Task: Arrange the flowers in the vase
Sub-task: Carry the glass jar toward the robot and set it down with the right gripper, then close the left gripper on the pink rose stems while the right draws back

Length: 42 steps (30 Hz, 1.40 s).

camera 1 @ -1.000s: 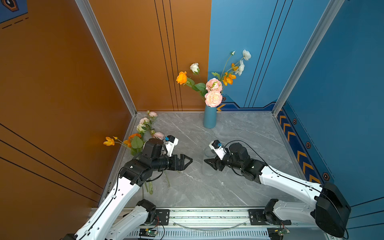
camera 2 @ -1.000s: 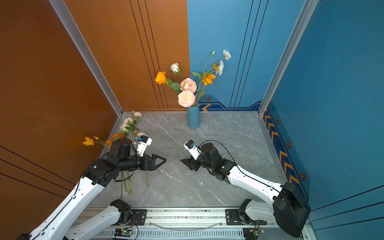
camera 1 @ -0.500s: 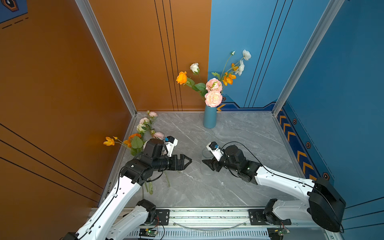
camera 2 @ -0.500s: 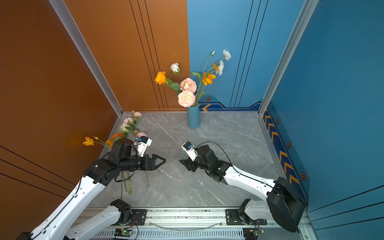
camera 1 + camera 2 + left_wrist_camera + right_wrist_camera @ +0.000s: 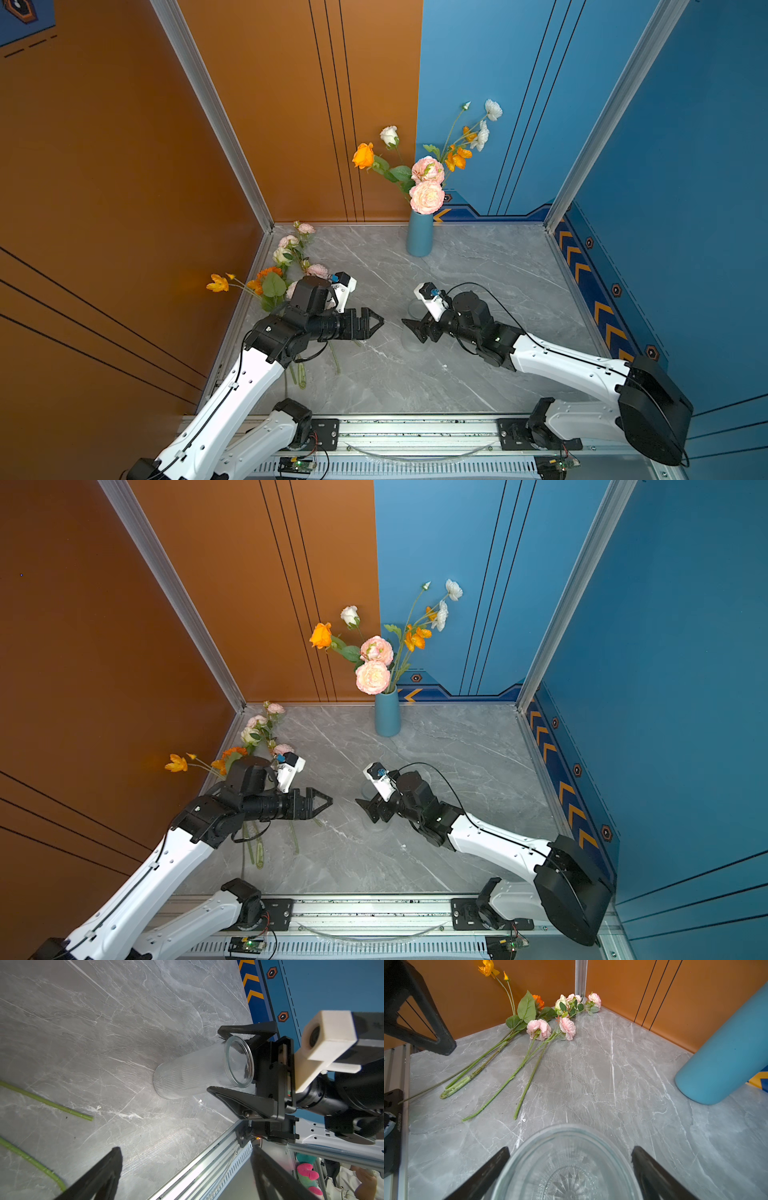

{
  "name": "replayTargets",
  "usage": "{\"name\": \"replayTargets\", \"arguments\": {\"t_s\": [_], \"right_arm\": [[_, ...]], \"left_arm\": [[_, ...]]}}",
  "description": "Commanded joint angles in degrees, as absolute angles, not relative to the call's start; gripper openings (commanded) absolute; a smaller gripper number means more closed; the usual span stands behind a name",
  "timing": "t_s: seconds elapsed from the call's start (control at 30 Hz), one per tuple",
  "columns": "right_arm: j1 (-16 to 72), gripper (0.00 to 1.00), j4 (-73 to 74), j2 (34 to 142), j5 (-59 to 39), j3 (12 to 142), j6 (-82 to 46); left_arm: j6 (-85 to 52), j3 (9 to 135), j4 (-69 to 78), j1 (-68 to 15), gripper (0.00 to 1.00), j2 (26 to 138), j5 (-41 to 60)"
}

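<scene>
1. Left tool [image 5: 377, 321]: its two black fingers are spread wide and hold nothing. It hangs above the grey marble surface [image 5: 415, 386] and points at the right tool across a small gap.
2. Right tool [image 5: 412, 329]: its fingers are spread, one on each side of the mouth of a clear ribbed glass vase [image 5: 187, 1076]. The vase stands upright on the surface between them. In the right wrist view a gap shows between one finger and the rim. On the other side it is unclear whether finger and glass touch.
3. Loose flowers [image 5: 539, 1029]: these lie flat on the surface behind the left tool and well apart from the right tool. Their pale pink, cream and orange blooms sit toward the back corner by the orange wall. Their cut green stem ends point forward and pass under the left arm.
4. Blue vase [image 5: 419, 239]: this stands upright against the back wall, well beyond both tools.
5. Arranged flowers [image 5: 427, 196]: these stand in the blue vase. Two large pale pink blooms sit at its mouth, with orange and white blooms spreading higher on thin stems.
</scene>
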<state>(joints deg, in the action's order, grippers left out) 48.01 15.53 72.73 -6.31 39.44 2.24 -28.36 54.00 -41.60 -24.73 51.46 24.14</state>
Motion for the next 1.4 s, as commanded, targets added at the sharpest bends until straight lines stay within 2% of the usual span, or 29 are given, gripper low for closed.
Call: {"name": "replayTargets", "arguments": {"t_s": [0.0, 0.17, 0.2, 0.3, 0.4, 0.5, 0.77, 0.9, 1.17, 1.37], "right_arm": [[48.42, 0.98, 14.09, 69.52, -4.02, 38.27, 3.07], [48.37, 1.0, 8.01, 62.27, -0.55, 36.88, 2.1], [48.4, 1.0, 6.26, 60.4, -0.36, 36.91, 1.67], [48.46, 1.0, -0.97, 53.88, 0.63, 37.79, -0.12], [50.01, 1.0, -10.85, 49.94, 3.14, 41.42, -0.26], [55.22, 1.0, -17.53, 49.35, 7.16, 45.82, 0.17], [73.53, 1.0, -21.19, 58.49, 15.86, 57.03, -0.77], [74.53, 1.0, -18.68, 64.82, 11.62, 57.95, -1.82], [74.62, 1.0, -7.51, 76.09, 8.93, 56.92, -3.92], [74.75, 1.0, -6.62, 79.49, 6.83, 58.93, -3.53]], "left_arm": [[-27.95, 54.65, -42.31, -24.1, 0.94, 51.83, 18.24], [-27.84, 53.71, -43.17, -23.12, 0.87, 53.5, 4.72], [-27.78, 53.8, -43.52, -22.83, 0.82, 54.28, 2.52], [-27.66, 53.72, -44.12, -21.67, 0.78, 57.56, -4.0], [-28.41, 52.96, -43.99, -19.41, 0.77, 61.73, -7.96], [-29.93, 52.35, -43.84, -16.37, 0.73, 66.72, -9.77], [-32.57, 50.86, -41.33, -11.97, 0.56, 78.97, -6.57], [-33.72, 49.64, -39.47, -11.46, 0.46, 81.44, -8.38], [-33.42, 47.26, -35.91, -9.59, 0.37, 84.38, -9.09], [-32.51, 47.45, -33.56, -7.44, 0.29, 86.47, -6.31]]}}
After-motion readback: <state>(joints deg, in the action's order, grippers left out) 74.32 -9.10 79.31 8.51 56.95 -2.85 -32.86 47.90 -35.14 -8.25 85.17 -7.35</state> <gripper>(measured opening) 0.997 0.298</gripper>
